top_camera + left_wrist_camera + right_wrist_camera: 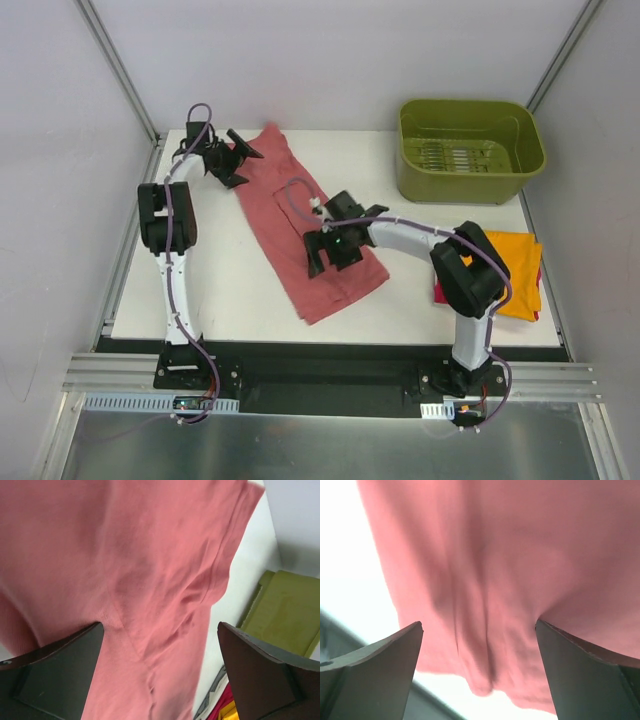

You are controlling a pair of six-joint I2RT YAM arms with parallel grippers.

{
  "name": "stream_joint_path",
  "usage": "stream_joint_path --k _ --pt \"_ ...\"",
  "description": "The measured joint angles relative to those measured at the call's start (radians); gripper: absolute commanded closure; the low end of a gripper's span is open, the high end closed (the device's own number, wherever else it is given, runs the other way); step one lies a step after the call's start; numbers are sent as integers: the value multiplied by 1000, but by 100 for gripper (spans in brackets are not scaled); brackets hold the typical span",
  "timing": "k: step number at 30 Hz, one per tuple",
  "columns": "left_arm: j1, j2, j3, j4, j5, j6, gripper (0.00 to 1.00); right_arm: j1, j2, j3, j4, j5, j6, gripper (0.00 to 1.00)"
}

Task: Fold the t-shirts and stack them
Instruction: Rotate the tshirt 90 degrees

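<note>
Salmon shirt (300, 215) lies as a long diagonal strip mid-table. My left claw (235, 155) hangs spread at its far end, my right claw (335, 250) spread over its near end. More than three shirts: salmon, plus a stack with orange, red, white and dark grey layers at the right edge. One green tub (400, 140), far right corner. Bare table (220, 280) lies left of the strip.

Left wrist: fingers (55, 675) wide, salmon cloth below.

Right wrist: the same, cloth edge close.
</note>
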Motion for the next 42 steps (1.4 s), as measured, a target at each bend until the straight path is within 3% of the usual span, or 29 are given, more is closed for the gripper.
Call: stream_joint_path --k 7,14,22,28,35,39,42 --pt "-121 182 287 14 -9 -36 1 225 -11 -6 -21 -126 27 0" --pt "-204 305 478 37 -27 -77 1 196 -115 13 -74 -53 -10 0" --pt "-220 298 483 50 -8 -68 1 186 -359 0 -58 89 -47 1" --pt "-220 0 204 15 -10 5 1 153 -484 -92 -16 113 -21 0" --pt "-220 -733 -394 24 -112 99 1 164 -542 -250 49 78 83 5" --pt "-220 -1060 -783 35 -177 97 1 209 -487 -255 80 71 142 15" --pt "-226 -1155 -1030 14 -208 84 1 237 -407 -246 92 78 182 27"
